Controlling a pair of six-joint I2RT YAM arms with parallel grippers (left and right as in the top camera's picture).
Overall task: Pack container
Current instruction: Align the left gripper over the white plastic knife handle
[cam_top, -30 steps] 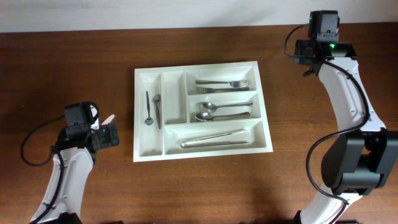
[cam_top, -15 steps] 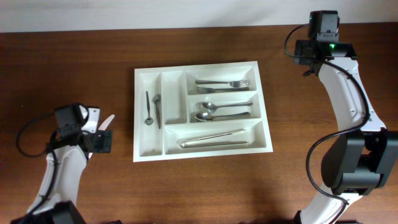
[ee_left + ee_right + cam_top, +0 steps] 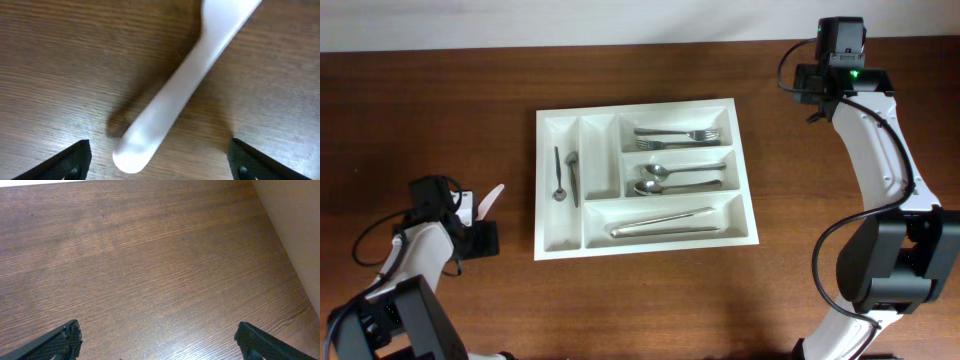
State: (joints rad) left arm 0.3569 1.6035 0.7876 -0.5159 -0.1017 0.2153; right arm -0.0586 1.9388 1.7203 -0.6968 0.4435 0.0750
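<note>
The left jaws stand wide, low over the table (image 3: 440,110) near its left edge. In the left wrist view the two dark fingertips (image 3: 70,161) sit at the bottom corners, and the rounded end of a white plastic utensil (image 3: 185,95) lies flat on the wood between them, touched by neither. Only its long handle shows there, running slantwise up and to the right, so I cannot tell what kind of utensil it is. From overhead it is a small white sliver just left of the container, apart from its wall.

The right jaws are also spread wide and hold nothing. Both fingertips (image 3: 55,342) frame bare wood close to the far right corner of the table, where the right arm (image 3: 870,140) reaches up along the right edge.

The container (image 3: 601,160), a white tray, lies flat about the middle of the table, slightly nearer the far edge. Its leftmost narrow compartment holds two small spoons (image 3: 560,177). Of the three long compartments on its right side, the one nearest the far edge holds forks (image 3: 676,135), the middle one spoons (image 3: 680,178), and the one nearest the near edge knives (image 3: 662,222).
</note>
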